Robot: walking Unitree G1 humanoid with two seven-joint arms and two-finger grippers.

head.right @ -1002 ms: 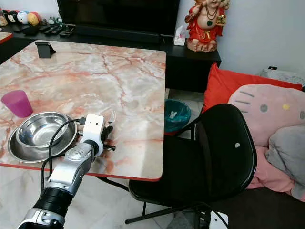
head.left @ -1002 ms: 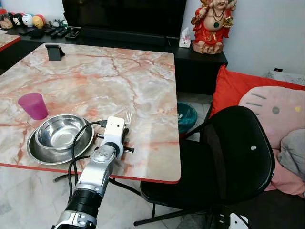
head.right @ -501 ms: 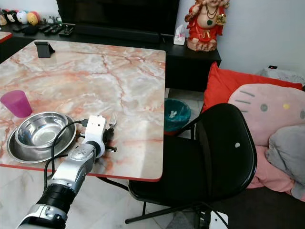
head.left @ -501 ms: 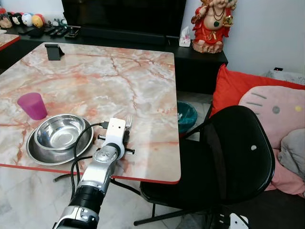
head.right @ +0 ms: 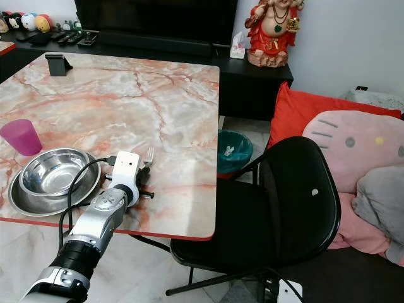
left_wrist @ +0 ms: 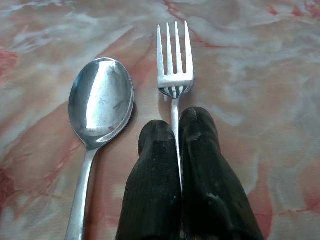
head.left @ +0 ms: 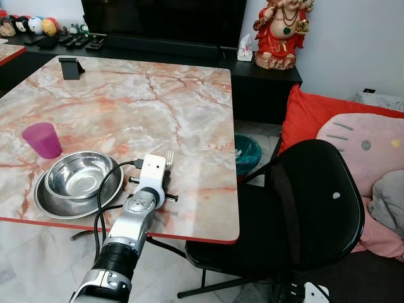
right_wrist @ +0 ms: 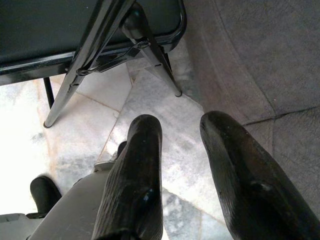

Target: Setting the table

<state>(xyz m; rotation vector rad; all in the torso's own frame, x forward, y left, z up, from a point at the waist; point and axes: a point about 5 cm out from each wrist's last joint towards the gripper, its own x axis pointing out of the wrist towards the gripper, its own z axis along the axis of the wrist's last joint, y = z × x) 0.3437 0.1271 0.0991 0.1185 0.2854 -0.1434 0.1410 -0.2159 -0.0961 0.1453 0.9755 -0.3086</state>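
I see my left end effector pinched tight on the fork handle, low over the desk near its front edge. A spoon lies just beside the fork. My right end effector hangs open above the floor.

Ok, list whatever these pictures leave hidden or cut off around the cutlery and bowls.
- Fork: left wrist view, its handle runs between the left end effector fingers and is hidden there.
- Spoon: left wrist view, the handle's end is cut off by the picture's edge; in the head views the wrist camera covers it.
- Plate under the bowl: left eye view, the bowl hides its middle.
- Right end effector: it hangs by the chair; the arm is out of frame.
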